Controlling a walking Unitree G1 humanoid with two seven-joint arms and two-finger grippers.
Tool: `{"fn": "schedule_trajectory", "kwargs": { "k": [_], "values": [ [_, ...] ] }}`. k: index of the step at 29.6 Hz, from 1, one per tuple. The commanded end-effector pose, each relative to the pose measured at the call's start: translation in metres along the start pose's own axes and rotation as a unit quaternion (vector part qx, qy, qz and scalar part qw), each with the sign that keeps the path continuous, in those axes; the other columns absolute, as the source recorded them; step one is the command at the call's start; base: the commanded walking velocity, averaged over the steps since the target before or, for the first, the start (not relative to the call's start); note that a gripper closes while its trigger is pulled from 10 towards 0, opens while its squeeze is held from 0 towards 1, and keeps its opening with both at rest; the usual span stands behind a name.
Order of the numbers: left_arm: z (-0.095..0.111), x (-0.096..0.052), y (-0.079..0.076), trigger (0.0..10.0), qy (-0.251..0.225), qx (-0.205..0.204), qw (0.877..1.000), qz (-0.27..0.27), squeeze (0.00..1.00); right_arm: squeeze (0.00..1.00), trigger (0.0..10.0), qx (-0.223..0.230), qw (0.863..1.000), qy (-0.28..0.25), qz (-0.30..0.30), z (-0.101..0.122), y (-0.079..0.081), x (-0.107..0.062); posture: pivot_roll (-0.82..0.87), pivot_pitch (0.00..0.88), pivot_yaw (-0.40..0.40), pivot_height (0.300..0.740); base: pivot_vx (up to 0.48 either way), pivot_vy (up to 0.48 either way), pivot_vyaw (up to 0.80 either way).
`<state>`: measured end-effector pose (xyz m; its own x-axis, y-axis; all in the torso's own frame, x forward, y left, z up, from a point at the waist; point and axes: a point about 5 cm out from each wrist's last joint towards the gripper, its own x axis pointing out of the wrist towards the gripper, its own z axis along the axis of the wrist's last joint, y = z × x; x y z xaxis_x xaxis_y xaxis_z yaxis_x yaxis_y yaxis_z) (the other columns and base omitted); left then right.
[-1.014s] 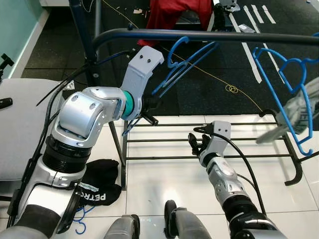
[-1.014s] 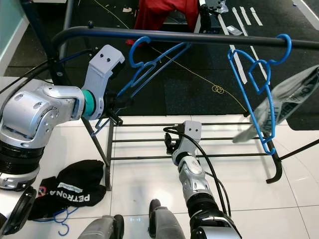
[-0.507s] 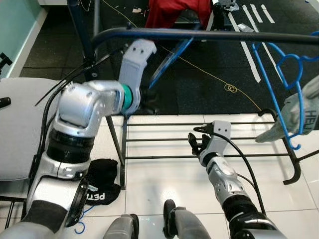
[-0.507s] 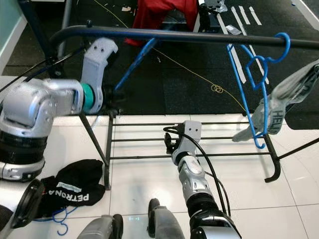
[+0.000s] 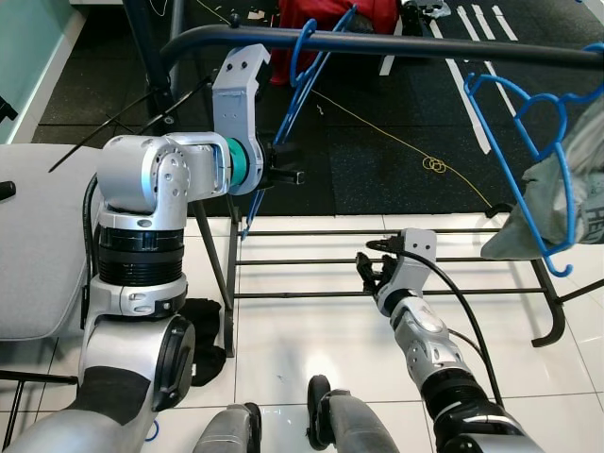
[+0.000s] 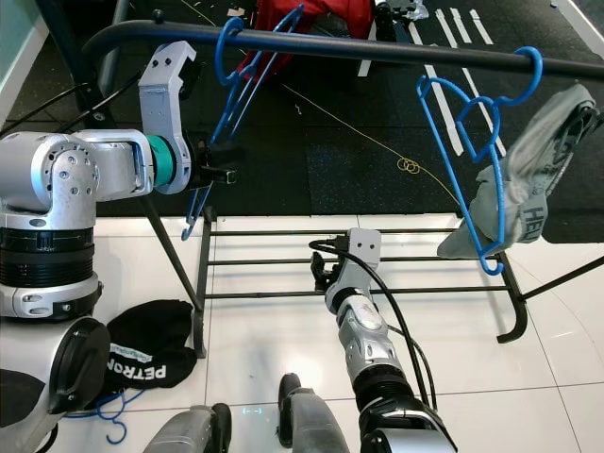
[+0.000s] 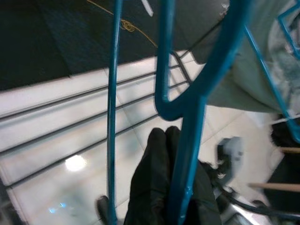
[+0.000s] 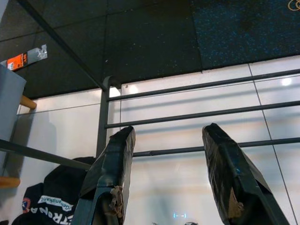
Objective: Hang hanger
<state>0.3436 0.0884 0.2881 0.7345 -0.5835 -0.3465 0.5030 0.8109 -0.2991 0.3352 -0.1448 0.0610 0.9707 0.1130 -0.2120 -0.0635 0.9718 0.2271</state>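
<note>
A blue hanger (image 5: pixel 283 104) hangs steeply tilted at the left end of the dark clothes rail (image 5: pixel 425 45), and its hook seems to curl over the rail. My left gripper (image 5: pixel 286 176) is raised below the rail, shut on the hanger's lower part. In the left wrist view the black fingers (image 7: pixel 161 159) are pressed together against the blue hanger (image 7: pixel 187 140). My right gripper (image 5: pixel 370 274) stays low by the rack's bottom bars. It is open, with its fingers (image 8: pixel 110 164) apart and nothing between them. A second blue hanger (image 5: pixel 528 142) hangs at the rail's right end, in front of a grey garment.
The rack's lower bars (image 5: pixel 311 264) run across just above the white tile floor. A black garment (image 6: pixel 142 344) lies by the rack's left leg. A red cloth (image 5: pixel 330 11) sits behind the rail on the dark mat, with a yellow cord (image 5: pixel 434 166). A grey seat (image 5: pixel 38 245) is at my left.
My left arm has lifted and turned the blue hanger, bringing its hook up to the rail. The grey garment behind the right hanger has swung. The right arm has stayed still.
</note>
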Motion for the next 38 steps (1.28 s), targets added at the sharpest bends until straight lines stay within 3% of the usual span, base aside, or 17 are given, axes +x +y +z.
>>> {"fn": "schedule_trajectory", "kwargs": {
  "k": [1,7,22,23,24,25,28,38],
  "values": [
    [-0.001,-0.002,0.001,10.0,0.012,-0.031,0.999,-0.011,0.00,0.00,10.0,0.005,1.000,0.017,-0.007,-0.008,-0.003,-0.003,0.03,0.226,0.022,0.740,0.000,0.000,0.00],
    [-0.006,-0.001,-0.002,10.0,0.046,-0.064,0.996,-0.030,0.00,0.00,10.0,0.006,1.000,0.021,-0.008,-0.009,-0.005,-0.003,0.03,0.222,0.022,0.740,0.000,0.000,0.00],
    [0.005,-0.002,-0.002,10.0,0.046,-0.042,0.998,-0.013,0.00,0.00,10.0,0.007,1.000,0.025,-0.011,-0.009,-0.009,-0.003,0.03,0.209,0.024,0.740,0.000,0.000,0.00],
    [0.006,-0.002,-0.002,10.0,0.044,-0.040,0.998,-0.012,0.26,0.00,10.0,0.007,1.000,0.025,-0.012,-0.009,-0.009,-0.003,0.03,0.207,0.026,0.740,0.000,0.000,0.00],
    [0.006,-0.002,-0.002,10.0,0.044,-0.040,0.998,-0.012,0.26,0.00,10.0,0.007,1.000,0.025,-0.012,-0.009,-0.009,-0.003,0.03,0.207,0.026,0.740,0.000,0.000,0.00],
    [0.007,-0.002,-0.001,10.0,0.040,-0.037,0.998,-0.009,1.00,0.00,10.0,0.007,1.000,0.025,-0.012,-0.010,-0.010,-0.003,0.03,0.207,0.026,0.740,0.000,0.000,0.00],
    [0.009,-0.003,0.002,10.0,0.032,-0.026,0.999,0.004,1.00,0.00,10.0,0.007,1.000,0.025,-0.013,-0.010,-0.010,-0.004,0.03,0.207,0.026,0.740,0.000,0.000,0.00],
    [0.017,-0.015,0.007,10.0,-0.027,0.077,0.994,0.069,1.00,0.00,10.0,0.006,1.000,0.027,-0.010,-0.011,-0.009,-0.004,0.03,0.209,0.019,0.740,0.000,0.000,0.00]
  ]
}}
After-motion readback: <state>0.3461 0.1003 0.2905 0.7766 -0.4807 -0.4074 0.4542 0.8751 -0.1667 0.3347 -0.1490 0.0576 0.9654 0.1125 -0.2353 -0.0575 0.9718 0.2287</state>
